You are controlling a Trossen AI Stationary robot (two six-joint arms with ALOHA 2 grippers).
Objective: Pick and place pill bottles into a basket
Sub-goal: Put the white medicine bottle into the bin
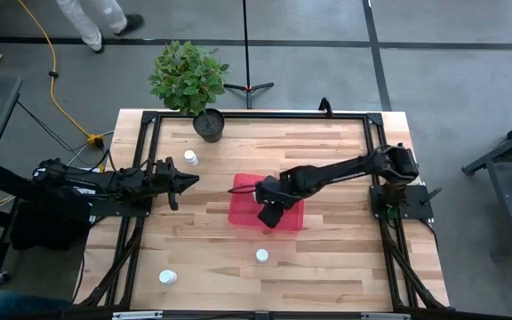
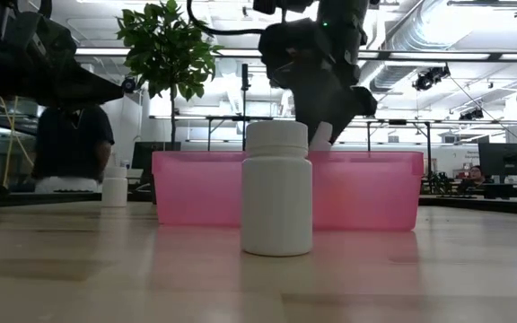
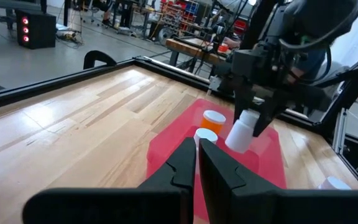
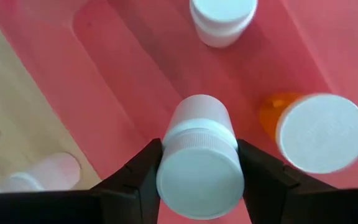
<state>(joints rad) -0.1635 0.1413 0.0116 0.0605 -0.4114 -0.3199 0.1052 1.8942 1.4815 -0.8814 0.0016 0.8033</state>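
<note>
Three bottles (image 1: 262,256) on wood table (image 1: 327,267) | right hand (image 4: 199,163) grips white bottle (image 4: 199,168) over basket (image 1: 238,212) | left hand (image 1: 185,180) closed

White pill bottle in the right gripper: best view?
Right wrist view: the white pill bottle sits low in mid-frame, clamped by the right gripper above the red-pink plastic basket. Left wrist shows it side-on; low, a sliver; high hides it.

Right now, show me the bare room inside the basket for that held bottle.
Right tool holds a white bottle over the basket. Bare floor lies along the wall nearest the table edge. Crowded opposite: orange bottle and another white bottle.
</note>
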